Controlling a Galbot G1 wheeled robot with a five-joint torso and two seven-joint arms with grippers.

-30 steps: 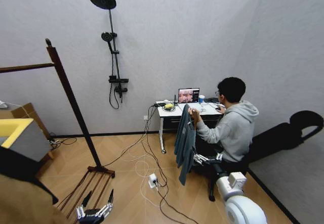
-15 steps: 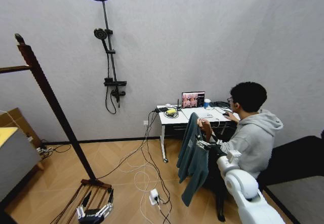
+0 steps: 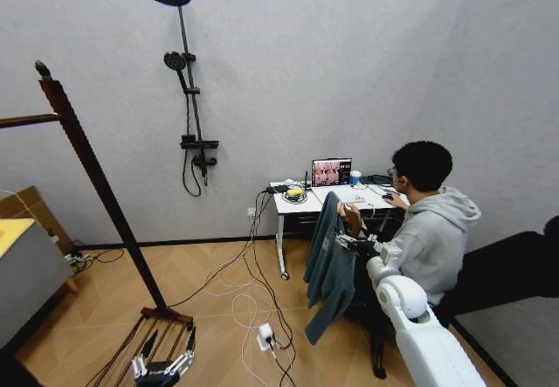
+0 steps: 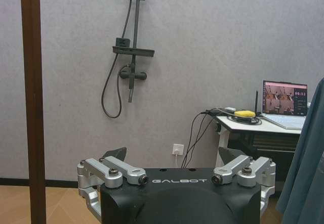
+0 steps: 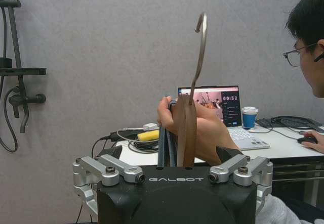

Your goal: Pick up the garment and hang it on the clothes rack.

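At centre right, a person's hand [image 5: 195, 125] is holding up the jacket [image 3: 330, 260] on its hanger [image 5: 186, 128] between the right gripper's [image 5: 171, 176] wide-open jaws, which should probably close squarely below the hook while the left gripper [image 3: 162, 368] is hanging open at lower left.

I see even, soft overhead room light, grey wall [image 3: 349, 72] bright, no glare. Faint shadows beneath desk [image 3: 301, 202]. Head view bends toward edges, rack post [image 3: 96, 182] leaning. Wrist views sharp; laptop screen [image 5: 215, 102] glows, readable.
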